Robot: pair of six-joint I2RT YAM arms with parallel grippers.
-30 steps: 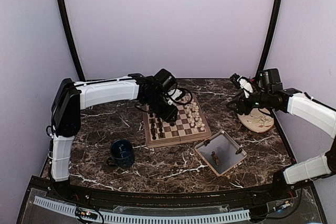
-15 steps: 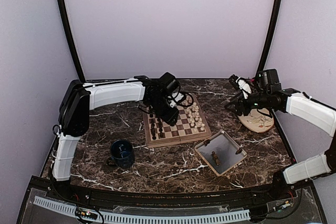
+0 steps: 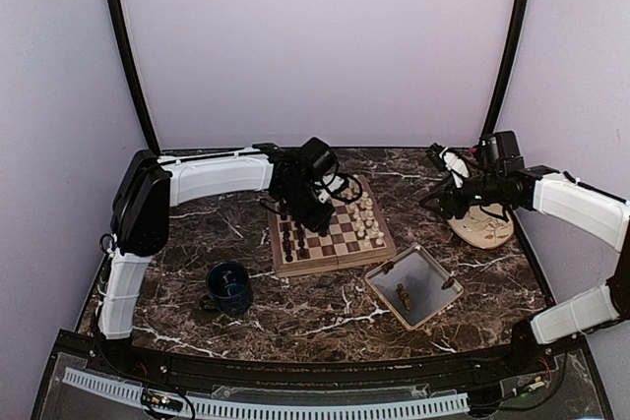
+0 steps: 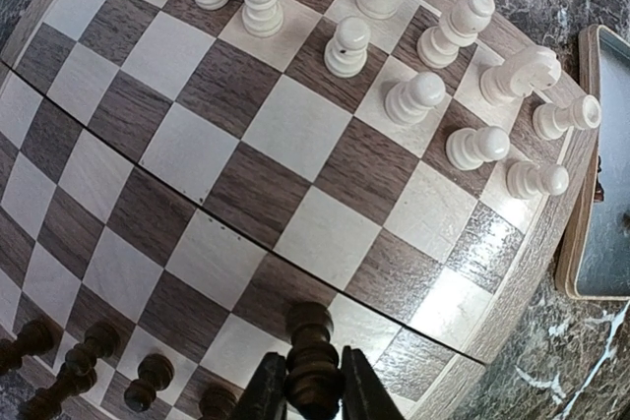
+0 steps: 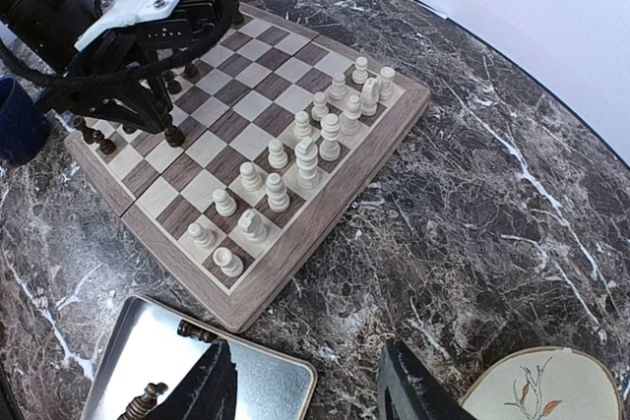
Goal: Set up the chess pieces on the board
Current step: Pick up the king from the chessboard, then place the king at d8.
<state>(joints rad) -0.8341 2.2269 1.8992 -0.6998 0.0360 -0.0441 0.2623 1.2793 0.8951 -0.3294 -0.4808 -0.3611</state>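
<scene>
The board [image 3: 335, 261] lies mid-table. Cream-white pieces [image 3: 366, 218] fill its right edge rows, also seen in the left wrist view [image 4: 423, 95] and the right wrist view [image 5: 305, 159]. Several dark pieces [image 3: 293, 238] stand along its left edge [image 4: 89, 361]. My left gripper [image 3: 317, 211] is closing on a dark piece [image 4: 313, 361], still standing on a square near the dark side; its foot also shows in the right wrist view [image 5: 174, 133]. My right gripper [image 3: 445, 202] is open and empty, high above the marble between board and plate [image 5: 315, 381].
A grey tray [image 3: 435, 265] at the front right holds a few dark pieces [image 5: 197, 331]. A round beige plate [image 3: 482, 226] lies at the right under the right arm. A blue cup [image 3: 229, 287] stands front left of the board.
My left gripper has come down slightly over the board to the dark piece. My right gripper has barely moved.
</scene>
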